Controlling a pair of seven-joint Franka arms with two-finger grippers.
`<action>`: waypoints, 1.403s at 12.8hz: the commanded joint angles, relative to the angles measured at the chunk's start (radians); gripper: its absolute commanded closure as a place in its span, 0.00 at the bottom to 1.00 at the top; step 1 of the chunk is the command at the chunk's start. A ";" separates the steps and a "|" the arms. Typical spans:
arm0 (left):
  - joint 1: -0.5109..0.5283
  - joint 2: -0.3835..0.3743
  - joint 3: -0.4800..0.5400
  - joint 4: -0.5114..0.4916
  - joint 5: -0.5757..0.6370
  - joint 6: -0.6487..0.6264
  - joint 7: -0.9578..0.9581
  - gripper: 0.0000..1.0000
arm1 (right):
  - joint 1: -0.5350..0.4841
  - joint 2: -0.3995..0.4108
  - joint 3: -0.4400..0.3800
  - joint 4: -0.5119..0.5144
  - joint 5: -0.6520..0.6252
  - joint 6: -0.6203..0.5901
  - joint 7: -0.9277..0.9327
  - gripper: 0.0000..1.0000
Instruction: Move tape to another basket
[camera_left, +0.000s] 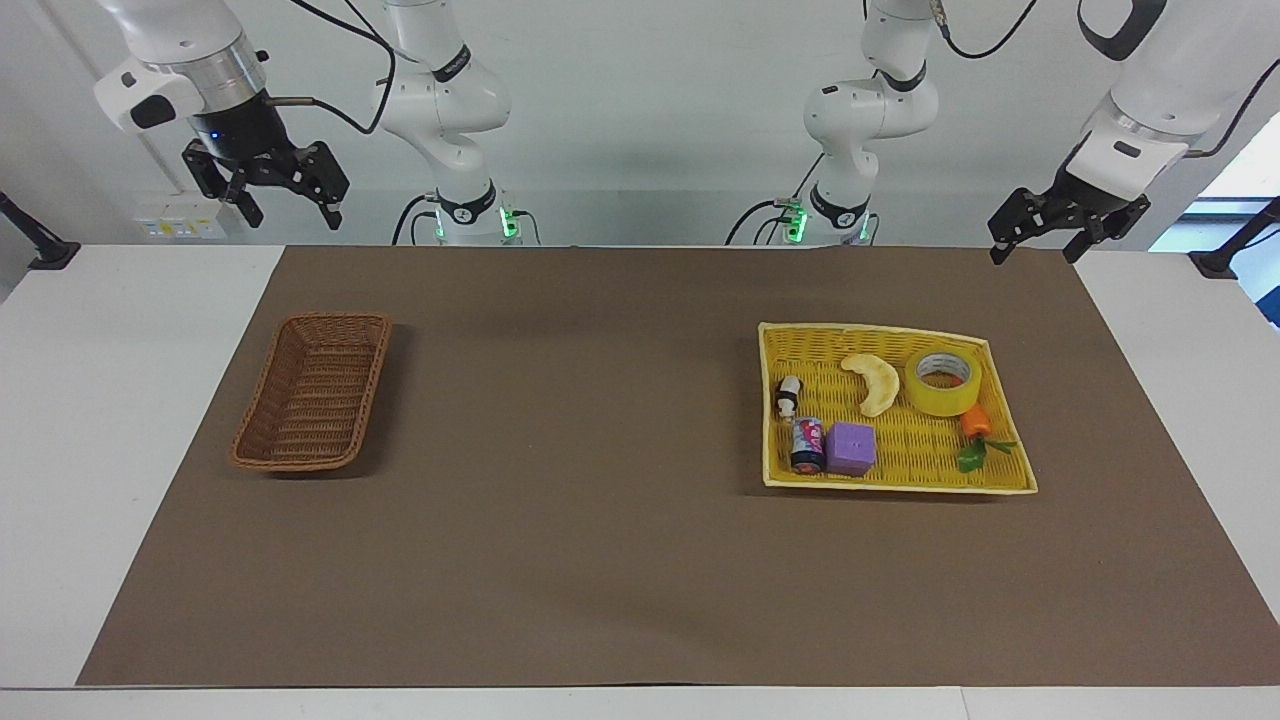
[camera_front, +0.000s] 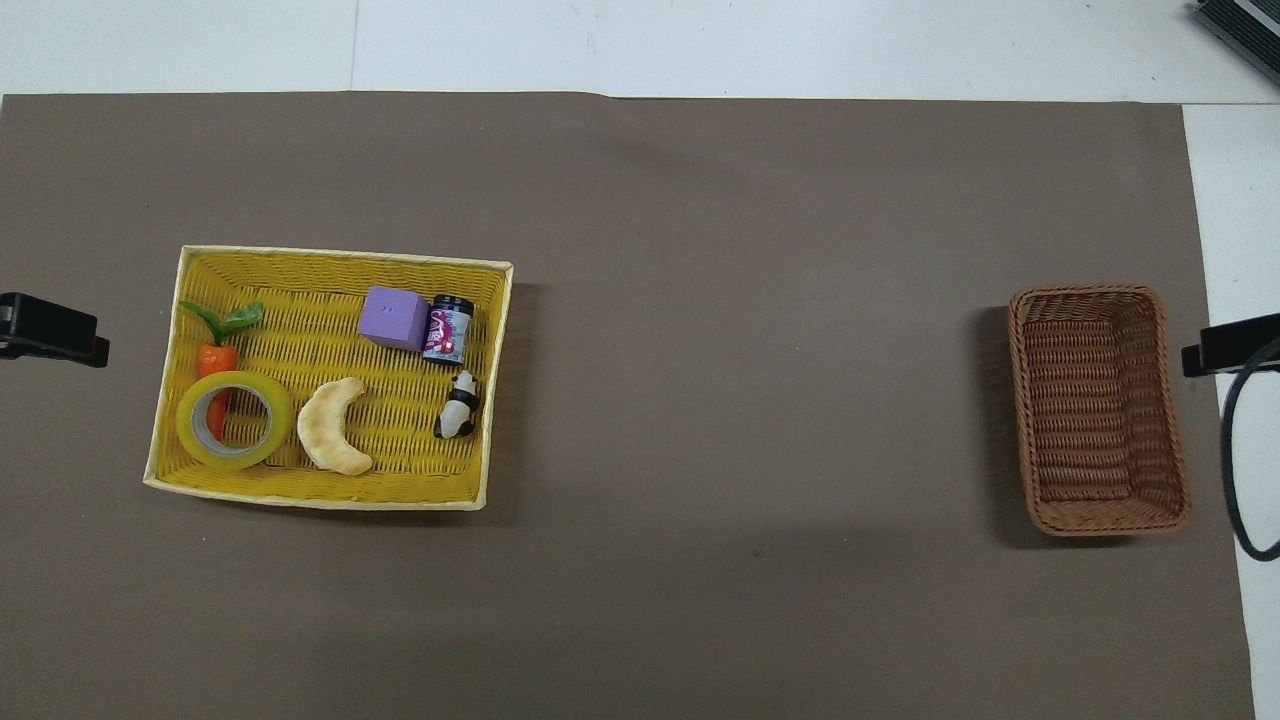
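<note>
Black, two-fingered, the left gripper (camera_left: 1034, 246) hangs in the air with its fingers spread and nothing between them, over the mat's edge at the left arm's end of the table. The right gripper (camera_left: 288, 208) hangs likewise at the right arm's end, fingers apart, empty.

Tape (camera_left: 942, 381): lies flat in the yellow tray (camera_left: 900, 486), in the corner nearest the robots and toward the left arm's end. Its core hole opens straight up, so its axis is vertical. A toy carrot (camera_left: 975, 423) seems to touch its rim, tip possibly tucked under the roll. The crescent pastry (camera_left: 875, 382) lies just beside it.

Brown wicker basket (camera_left: 312, 392): well apart, toward the right arm's end, its long axis running from nearer the robots to farther away, nothing inside.
</note>
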 joint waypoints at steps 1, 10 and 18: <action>0.006 -0.012 -0.001 0.000 -0.009 -0.014 0.004 0.00 | -0.005 -0.009 0.000 -0.007 0.021 -0.006 -0.016 0.00; 0.009 -0.012 0.000 0.000 -0.009 -0.008 -0.001 0.00 | -0.005 -0.009 0.000 -0.007 0.021 -0.006 -0.016 0.00; 0.073 -0.082 0.003 -0.199 -0.006 0.139 0.004 0.00 | -0.005 -0.009 0.000 -0.007 0.021 -0.006 -0.016 0.00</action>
